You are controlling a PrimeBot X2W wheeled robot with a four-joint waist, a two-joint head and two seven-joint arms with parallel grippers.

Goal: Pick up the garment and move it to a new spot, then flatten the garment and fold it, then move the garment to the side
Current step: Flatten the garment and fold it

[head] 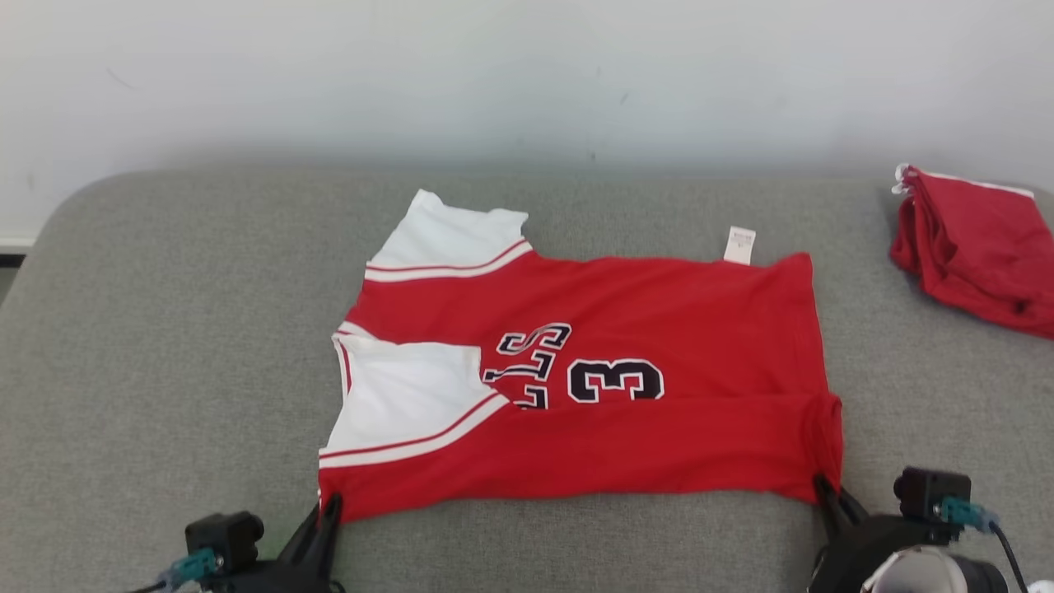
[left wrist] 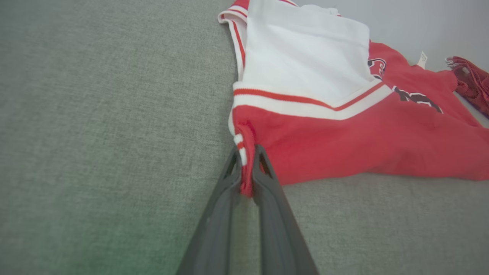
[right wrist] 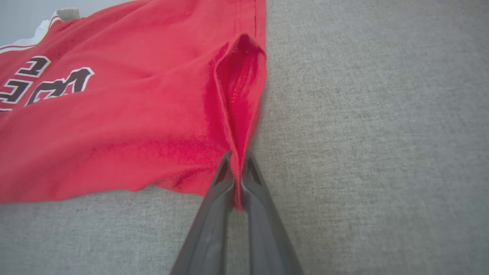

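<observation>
The left tool [left wrist: 246, 154] is clamped on the near left corner of the red jersey [head: 700, 329], at its striped edge. The right tool [right wrist: 237, 160] pinches the near right corner. The jersey lies spread on the grey fabric surface [head: 165, 346] just beyond both. Both arms sit low at the near edge, pointing away. A second red garment [head: 980, 247] lies far right.

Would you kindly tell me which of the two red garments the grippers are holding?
The jersey with white panels and the number 3, spread mid-surface: left gripper and right gripper pinch its near corners. The folded red garment lies apart, untouched.
</observation>
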